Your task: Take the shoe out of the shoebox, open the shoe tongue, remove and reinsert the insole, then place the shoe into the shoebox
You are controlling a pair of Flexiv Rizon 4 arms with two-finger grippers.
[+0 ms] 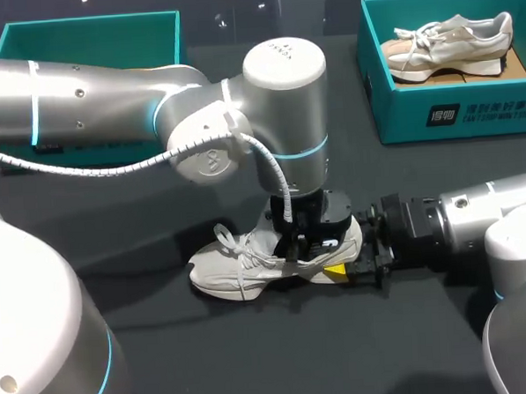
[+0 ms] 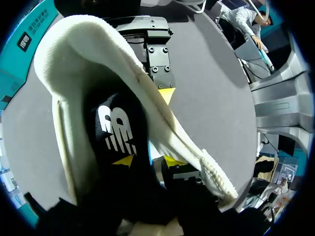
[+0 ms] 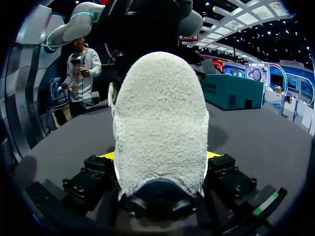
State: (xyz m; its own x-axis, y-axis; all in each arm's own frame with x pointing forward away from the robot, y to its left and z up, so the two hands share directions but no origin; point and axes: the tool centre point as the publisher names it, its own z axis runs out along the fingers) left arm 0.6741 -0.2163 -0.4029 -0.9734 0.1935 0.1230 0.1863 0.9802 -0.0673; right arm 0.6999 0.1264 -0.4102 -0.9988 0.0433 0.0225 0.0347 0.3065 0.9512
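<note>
The right gripper [image 3: 160, 156], its arm lying low and level over the worktop [image 1: 342, 352], is clamped on the heel of the shoe [image 1: 231, 269] from both sides. The left gripper [image 1: 306, 237] points straight down into that shoe's opening, above the black insole [image 2: 115, 132]; whether it grips anything cannot be told. Beyond the shoe stand two boxes: the left shoebox [image 1: 87, 30] and the right shoebox [image 1: 400, 110], which holds a second shoe [image 1: 449, 42].

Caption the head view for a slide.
Left gripper inside the white shoe; right gripper shut on its heel; second shoe in the shoebox.
</note>
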